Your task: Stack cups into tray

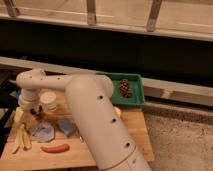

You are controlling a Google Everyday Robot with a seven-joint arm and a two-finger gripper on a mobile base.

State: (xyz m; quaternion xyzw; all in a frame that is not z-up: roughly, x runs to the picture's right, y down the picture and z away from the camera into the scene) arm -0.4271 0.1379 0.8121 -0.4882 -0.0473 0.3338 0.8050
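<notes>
The white cup [48, 100] stands upright on the left part of the wooden table [100, 155]. My gripper [26, 107] hangs below the white wrist just left of the cup, low over the table. The green tray [136, 99] sits at the table's back right and holds a dark bunch of grapes [124, 87]. The big white arm [95, 120] crosses the middle of the view and hides part of the table. The dark metal cup is not visible; a small dark shape [35, 111] by the gripper cannot be identified.
On the table's left front lie a banana [22, 138], a grey-blue flat object [42, 131], a blue sponge [65, 126] and a red sausage-like item [55, 148]. A small orange thing [118, 111] lies near the tray. A dark wall and railing stand behind.
</notes>
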